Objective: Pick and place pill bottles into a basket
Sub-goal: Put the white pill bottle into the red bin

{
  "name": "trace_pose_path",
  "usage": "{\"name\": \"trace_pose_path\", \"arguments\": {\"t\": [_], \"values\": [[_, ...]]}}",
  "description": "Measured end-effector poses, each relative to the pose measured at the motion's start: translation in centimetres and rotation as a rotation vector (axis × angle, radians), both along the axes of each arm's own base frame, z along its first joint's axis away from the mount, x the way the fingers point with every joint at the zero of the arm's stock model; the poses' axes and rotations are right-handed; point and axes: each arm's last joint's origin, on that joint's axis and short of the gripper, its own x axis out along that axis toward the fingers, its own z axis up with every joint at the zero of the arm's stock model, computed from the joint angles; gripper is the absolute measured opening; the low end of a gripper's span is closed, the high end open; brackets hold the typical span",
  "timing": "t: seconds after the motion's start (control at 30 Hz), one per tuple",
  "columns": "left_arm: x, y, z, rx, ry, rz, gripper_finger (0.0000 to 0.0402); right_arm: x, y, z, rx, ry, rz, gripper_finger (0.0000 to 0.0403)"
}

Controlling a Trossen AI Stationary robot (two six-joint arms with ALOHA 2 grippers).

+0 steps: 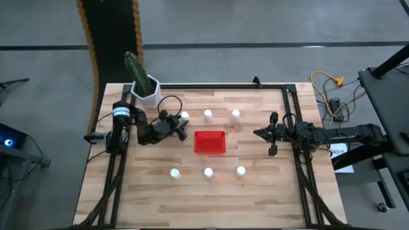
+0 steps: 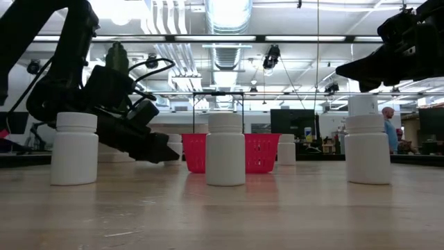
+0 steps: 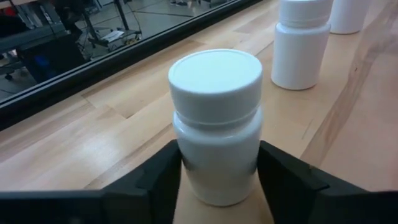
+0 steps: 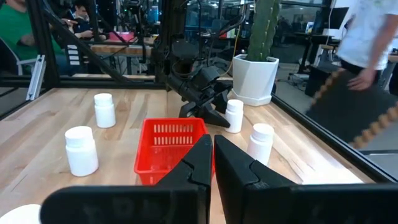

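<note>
Six white pill bottles stand upright on the wooden table: three in a far row (image 1: 208, 114) and three in a near row (image 1: 208, 172). Between the rows sits the red basket (image 1: 209, 142), with nothing showing inside it. My left gripper (image 1: 180, 122) is at the leftmost bottle of the far row (image 3: 216, 124), its fingers closed on either side. My right gripper (image 1: 257, 133) hangs shut above the table to the right of the basket, holding nothing; its joined fingers (image 4: 211, 158) point toward the basket (image 4: 171, 146). My left gripper pinches the bottle's body (image 3: 186, 171) between its two fingers, just below the cap, on two opposite sides. The fingers come nearly level, tipped slightly down, from the table's left side. The bottle stands upright with its base on the table (image 4: 234, 116).
A white hexagonal pot with a green cactus (image 1: 144, 84) stands at the far left corner, just behind my left arm. A black frame rail (image 1: 223, 85) runs along the far and right edges. People are in the room beyond the table (image 4: 367, 37).
</note>
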Motion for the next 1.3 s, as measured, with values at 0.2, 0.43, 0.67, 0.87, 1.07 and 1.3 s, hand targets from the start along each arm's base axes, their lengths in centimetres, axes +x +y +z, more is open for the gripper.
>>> {"name": "trace_pose_path", "arguments": {"t": [0.2,0.43,0.67,0.87,1.07,1.3], "values": [[0.0,0.0,0.0,0.0,-0.001,-0.004,0.0137,0.0,0.0,0.0,0.0,0.0,0.0,0.0009],[0.3,-0.1,1.2,0.032,-0.025,-0.065,0.0142,0.0,0.0,0.0,0.0,-0.001,0.0,0.0008],[0.2,-0.3,4.3,0.079,-0.089,-0.156,0.0141,0.0,0.0,0.0,-0.013,-0.001,0.001,0.0008],[0.0,-0.6,7.0,0.052,-0.063,-0.253,0.0141,0.0,0.0,0.2,-0.087,-0.012,0.003,0.0009],[-0.3,-1.2,9.5,0.005,-0.068,-0.42,0.014,0.0,0.0,0.5,-0.145,-0.028,0.004,0.0008],[-0.5,-1.4,11.1,-0.005,-0.069,-0.456,0.014,0.0,0.0,1.2,-0.09,-0.108,0.0,0.0009]]}}
